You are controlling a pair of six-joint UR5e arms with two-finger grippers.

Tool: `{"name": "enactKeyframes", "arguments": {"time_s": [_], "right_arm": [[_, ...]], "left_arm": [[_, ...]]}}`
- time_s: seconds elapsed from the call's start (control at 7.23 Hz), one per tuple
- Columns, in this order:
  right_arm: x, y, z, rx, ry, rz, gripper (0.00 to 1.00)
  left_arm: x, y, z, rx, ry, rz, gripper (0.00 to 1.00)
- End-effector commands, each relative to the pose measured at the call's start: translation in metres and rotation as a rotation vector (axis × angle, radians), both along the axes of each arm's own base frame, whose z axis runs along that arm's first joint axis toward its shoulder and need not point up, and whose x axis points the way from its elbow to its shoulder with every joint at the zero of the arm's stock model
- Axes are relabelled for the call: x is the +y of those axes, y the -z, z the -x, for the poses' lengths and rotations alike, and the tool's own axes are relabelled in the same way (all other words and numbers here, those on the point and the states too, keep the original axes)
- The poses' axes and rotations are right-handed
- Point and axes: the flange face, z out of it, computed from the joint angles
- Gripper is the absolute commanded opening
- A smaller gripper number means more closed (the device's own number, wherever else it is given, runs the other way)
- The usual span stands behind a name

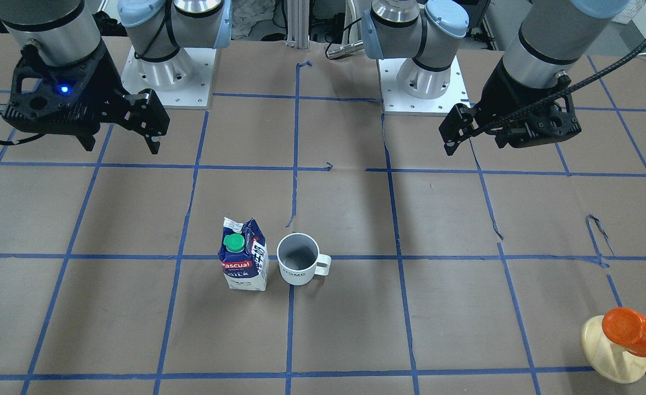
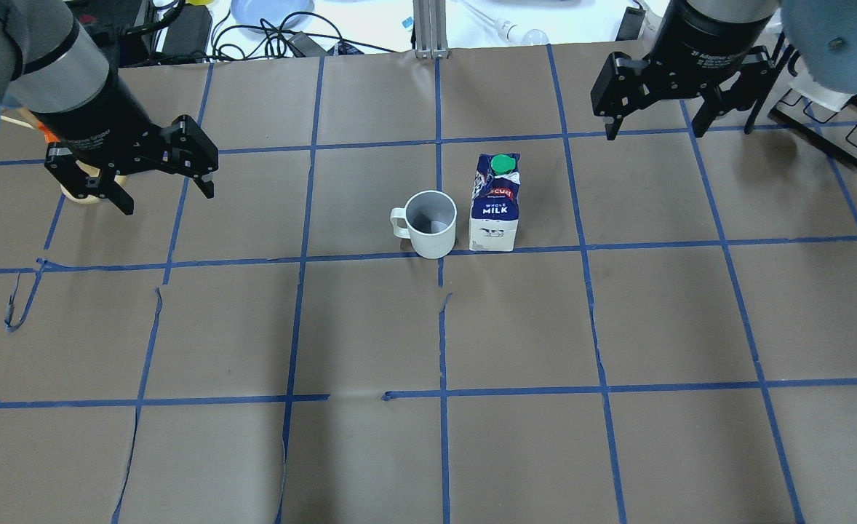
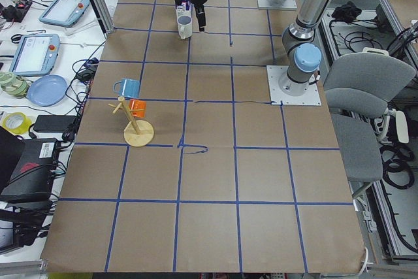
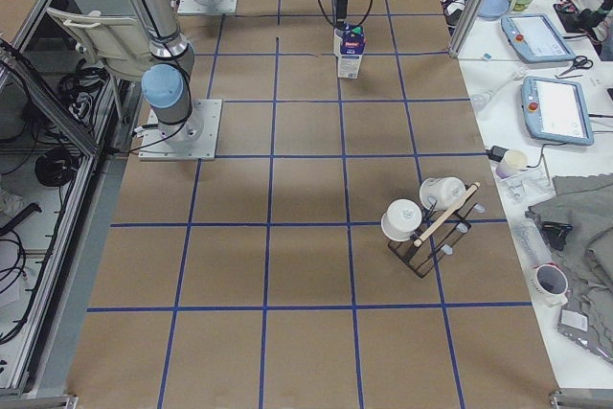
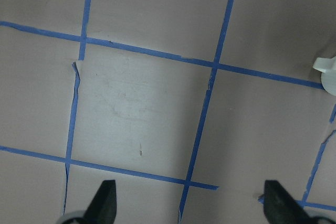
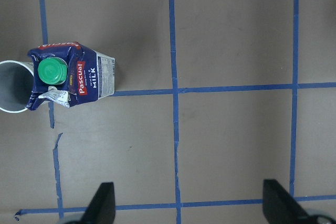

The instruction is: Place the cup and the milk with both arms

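The white cup stands upright mid-table, its handle pointing to my left. It also shows in the overhead view. The blue-and-white milk carton with a green cap stands upright just beside it on my right, also seen from overhead. My left gripper hovers open and empty, far left of the cup. Its wrist view shows only the cup's handle at the right edge. My right gripper hovers open and empty, right of and nearer me than the milk. Its wrist view shows the carton and the cup's rim.
A wooden mug tree with an orange mug stands at the table's left end, farther left than my left gripper. A black rack with white cups stands at the right end. The arm bases sit on the near side.
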Motion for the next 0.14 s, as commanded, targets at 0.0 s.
{"name": "enactKeyframes", "arguments": {"time_s": [0.0], "right_arm": [[-0.001, -0.0022, 0.0003, 0.003, 0.005, 0.006, 1.0]], "left_arm": [[0.0004, 0.0024, 0.0012, 0.006, -0.007, -0.012, 1.0]]}}
